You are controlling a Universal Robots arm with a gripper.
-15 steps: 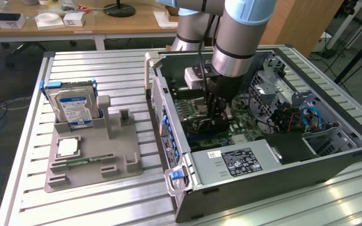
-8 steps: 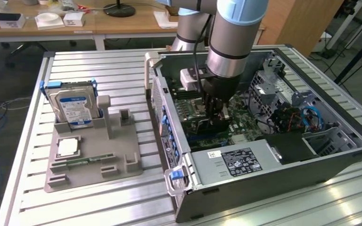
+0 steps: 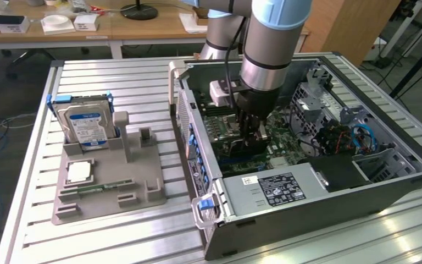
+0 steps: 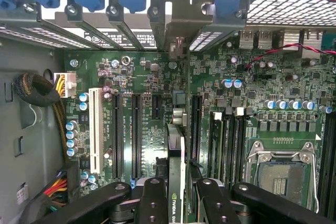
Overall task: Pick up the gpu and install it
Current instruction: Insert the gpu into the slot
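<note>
Claw (image 4: 176,203) pinches gpu (image 4: 175,169) edge-on above motherboard (image 4: 157,77) inside computer case (image 3: 328,198). Keep card upright (bracket toward rear slots), align with long slot (image 4: 135,135), press evenly.

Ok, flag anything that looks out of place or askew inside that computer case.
Nothing stands out. The end effector holds the gpu on edge above the motherboard, its silver bracket pointing at the rear slot openings. The CPU socket sits empty; the processor chip lies in the gray tray.
</note>
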